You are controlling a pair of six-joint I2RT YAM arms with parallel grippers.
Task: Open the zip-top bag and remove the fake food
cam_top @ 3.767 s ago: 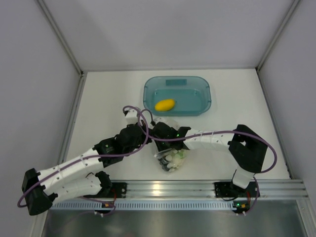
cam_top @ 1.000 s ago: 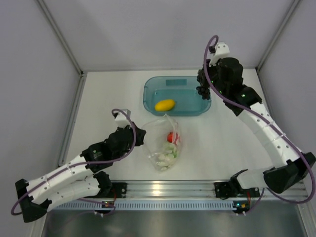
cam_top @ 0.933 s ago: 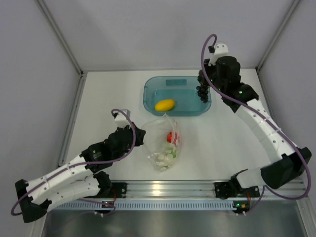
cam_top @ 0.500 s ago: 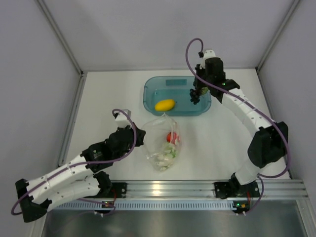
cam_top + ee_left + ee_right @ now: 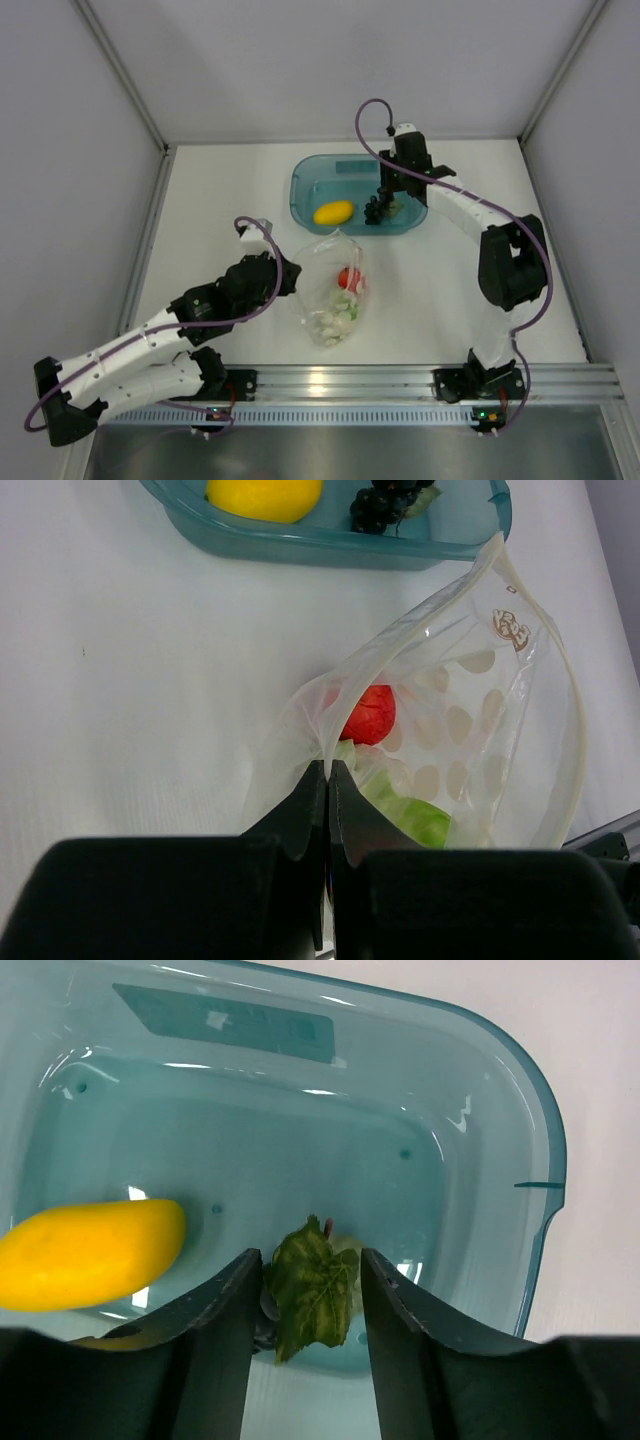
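Note:
The clear zip-top bag (image 5: 336,293) lies mid-table with its mouth held up. My left gripper (image 5: 327,770) is shut on the bag's left side. Inside the bag (image 5: 470,710) are a red apple (image 5: 368,712) and green cauliflower leaves (image 5: 415,818). My right gripper (image 5: 310,1260) hangs low in the teal tray (image 5: 545,1160), open. The dark grape bunch (image 5: 374,212) with its green leaf (image 5: 315,1295) sits between the fingers, with a gap on the right side. The yellow fruit (image 5: 90,1252) lies in the tray's left half.
The teal tray (image 5: 300,195) stands at the table's far middle. White walls close in the table on the left, back and right. A metal rail (image 5: 350,385) with both arm bases runs along the near edge.
My right arm carried the grape bunch from the bag into the tray, and its jaws have parted around it. The left gripper kept its hold on the bag.

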